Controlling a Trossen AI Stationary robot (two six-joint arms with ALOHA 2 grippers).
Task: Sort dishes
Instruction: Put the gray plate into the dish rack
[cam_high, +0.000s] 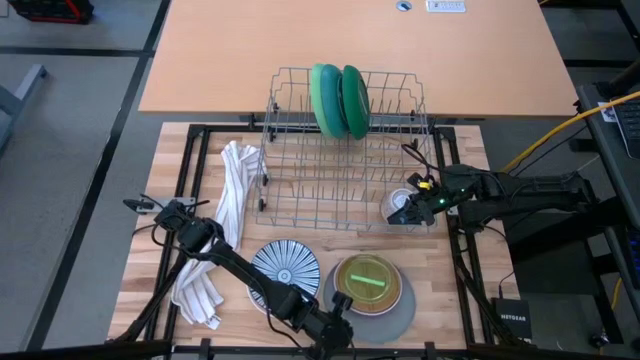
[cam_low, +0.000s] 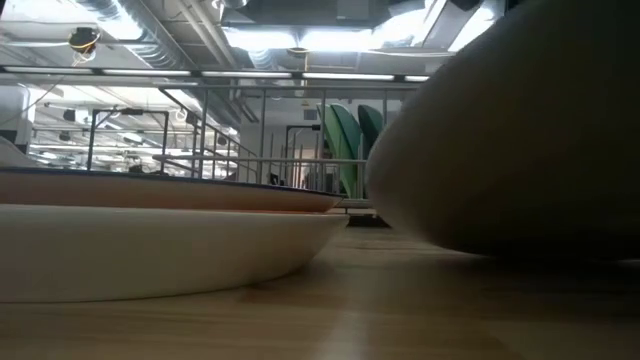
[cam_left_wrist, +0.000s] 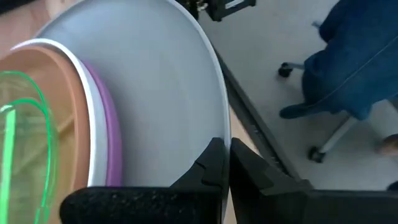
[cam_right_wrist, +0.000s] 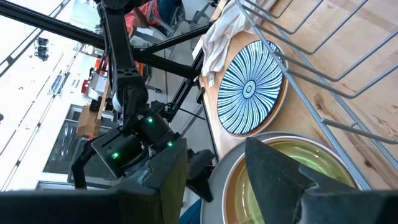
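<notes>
A stack of dishes stands near the table's front edge. From the bottom up it holds a grey plate, purple, white and orange plates, and a light green bowl. My left gripper is shut on the grey plate's near rim. A blue-and-white striped plate lies flat on the table to the stack's left. Three green and teal plates stand on edge in the wire rack. My right gripper hovers open at the rack's near right corner, beside a clear glass cup. My left gripper pinches the grey plate's near rim between its two fingers, one above the rim and one below. The fingers slant down from the table's near left side. In the low view the plate's underside slopes up from the table, with the stack on it.
A white striped towel lies bunched along the table's left side. The wire rack fills the middle and far part of the table. Beyond the near right edge, on the floor, a person in blue sits on a wheeled chair.
</notes>
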